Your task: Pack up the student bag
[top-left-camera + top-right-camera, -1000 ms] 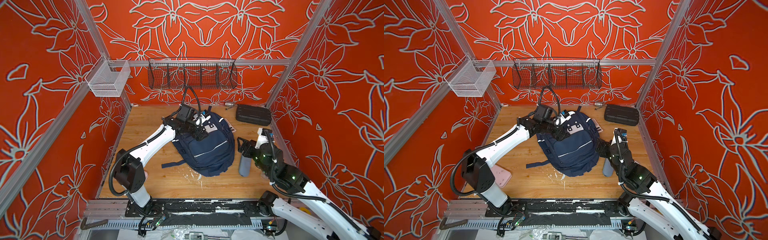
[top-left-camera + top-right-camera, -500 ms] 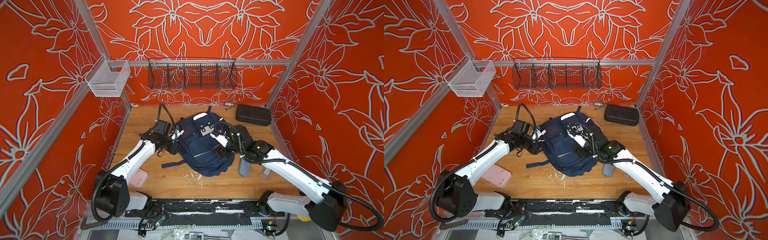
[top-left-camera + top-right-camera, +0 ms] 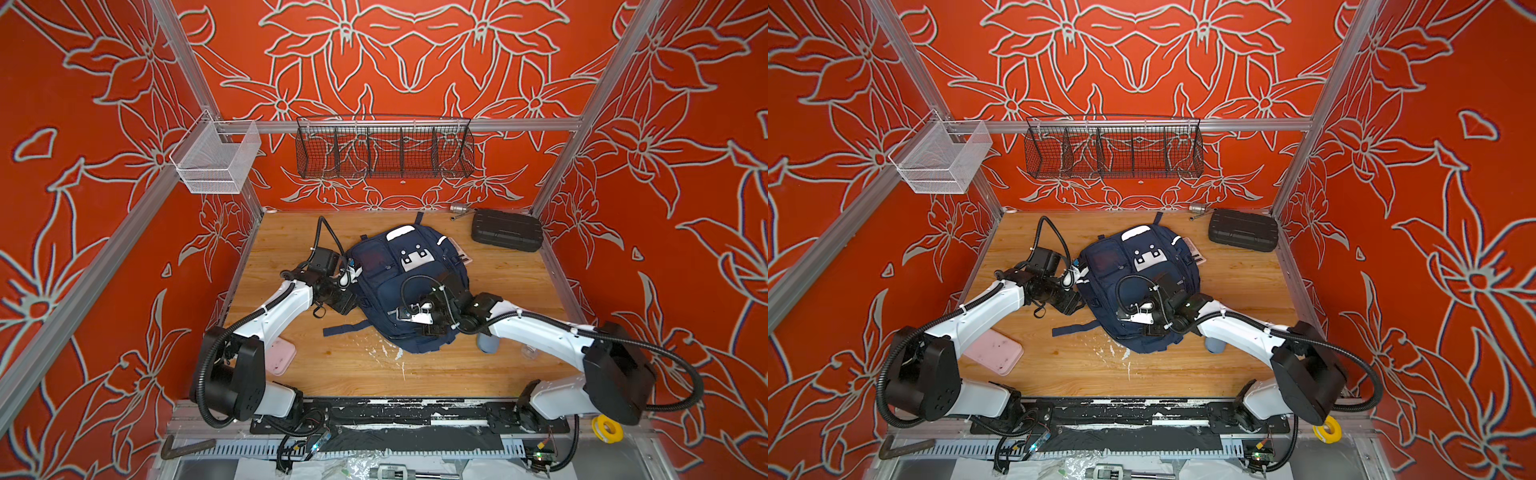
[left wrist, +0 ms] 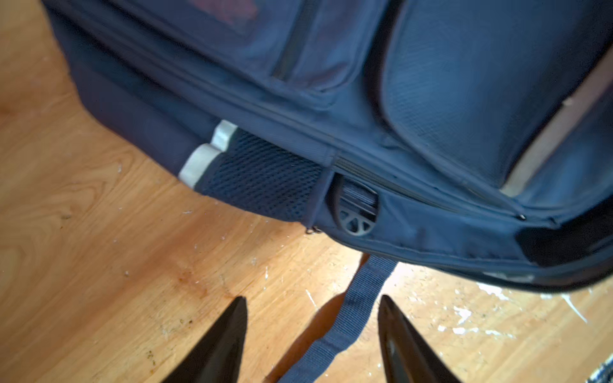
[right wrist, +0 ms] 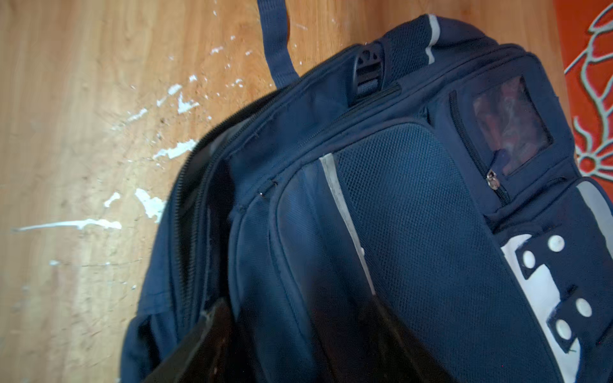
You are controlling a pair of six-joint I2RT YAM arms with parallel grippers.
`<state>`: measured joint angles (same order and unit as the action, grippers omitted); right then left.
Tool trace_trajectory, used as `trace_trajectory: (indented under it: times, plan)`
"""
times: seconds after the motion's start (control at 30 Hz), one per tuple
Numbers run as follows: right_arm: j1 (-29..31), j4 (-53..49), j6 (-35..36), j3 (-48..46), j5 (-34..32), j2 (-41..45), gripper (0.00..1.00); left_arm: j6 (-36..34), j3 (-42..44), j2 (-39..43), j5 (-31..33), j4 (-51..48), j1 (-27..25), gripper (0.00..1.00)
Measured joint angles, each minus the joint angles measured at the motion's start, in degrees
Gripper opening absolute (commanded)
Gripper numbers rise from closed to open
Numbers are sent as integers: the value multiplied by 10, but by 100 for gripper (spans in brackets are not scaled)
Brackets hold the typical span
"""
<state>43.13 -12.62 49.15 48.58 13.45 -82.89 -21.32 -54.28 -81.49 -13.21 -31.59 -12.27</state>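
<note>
Fabric, soft and slack: the bag (image 3: 409, 286) lies flat at the middle of the floor (image 3: 511, 291). I judge it light but floppy, sagging wherever it is lifted. The firm holds are the seam by the zip (image 5: 185, 205), which looks open, the buckle (image 4: 356, 212) or the strap (image 4: 368, 282), not the mesh. Left gripper (image 4: 310, 300) sits at the bag's 9 o'clock, jaws apart, the strap lying loose between them. Right gripper (image 5: 297, 300) is on the bag's 6 o'clock end, fingers spread either side of the front panel; whether they pinch it I cannot tell. The wood is scuffed, paint-flecked, likely slick under nylon. Case (image 3: 507, 230) at 1 o'clock, pink tray (image 3: 278, 355) at 8, red walls close on three sides
</note>
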Motion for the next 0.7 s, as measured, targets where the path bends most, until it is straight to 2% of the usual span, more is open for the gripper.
trace_trajectory:
  times: [0.03, 0.07, 0.27, 0.37, 0.47, 0.53, 0.7]
  plan:
    - [0, 10, 7, 0, -6, -10, 63, -6, 3, 0, 2, 8, 3, 66]
    - [0, 19, 15, 0, -13, -22, 57, -15, 5, 0, 6, 16, 5, 66]
    - [2, 64, 57, -5, -60, -58, 14, -113, 6, -8, 19, 71, 9, 67]
    - [0, 84, 68, -9, -69, -57, 0, -159, -2, -28, 21, 84, 10, 67]
    - [-17, 89, 71, -8, -57, -50, 0, -181, -2, -43, 31, 92, 10, 66]
    - [-33, 85, 71, -6, -44, -43, 0, -171, -2, -44, 31, 92, 11, 66]
    - [-64, 77, 56, 4, 4, -15, 0, -83, -1, -32, -17, 99, 29, 67]
